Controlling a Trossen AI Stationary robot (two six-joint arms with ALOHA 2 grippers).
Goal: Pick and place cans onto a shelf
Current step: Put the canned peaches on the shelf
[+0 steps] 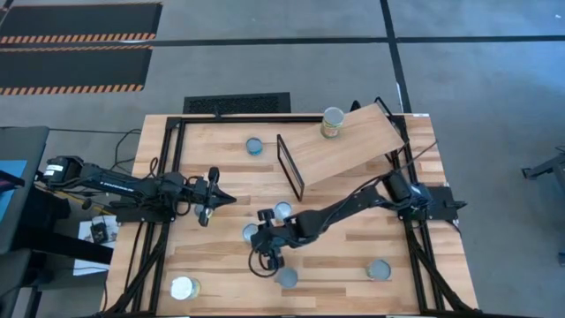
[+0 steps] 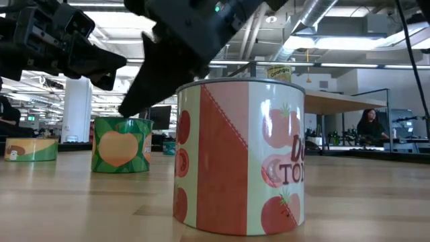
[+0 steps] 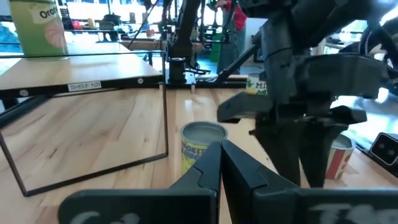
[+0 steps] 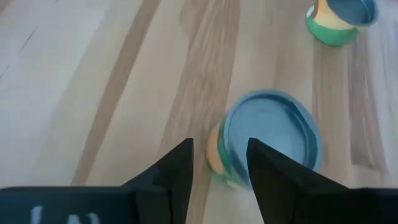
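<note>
My right gripper (image 1: 265,254) is open and points down over a can with a bluish-grey top and a green and yellow label (image 4: 268,142), which stands on the tabletop (image 1: 251,231). The fingers (image 4: 177,163) hang above its edge and touch nothing. In the low view the gripper (image 2: 138,101) hovers just above this green can (image 2: 121,144). My left gripper (image 1: 221,198) is shut and empty, held level over the left half of the table. One can (image 1: 333,122) stands on the slanted light-wood shelf (image 1: 353,146).
Other cans stand on the table: one near the shelf's black frame (image 1: 282,210), a red-and-white tomato can (image 1: 286,276), one at the near right (image 1: 380,269), a white-topped one at the near left (image 1: 183,287), and one at the far side (image 1: 254,146). The black frame (image 1: 290,166) stands upright.
</note>
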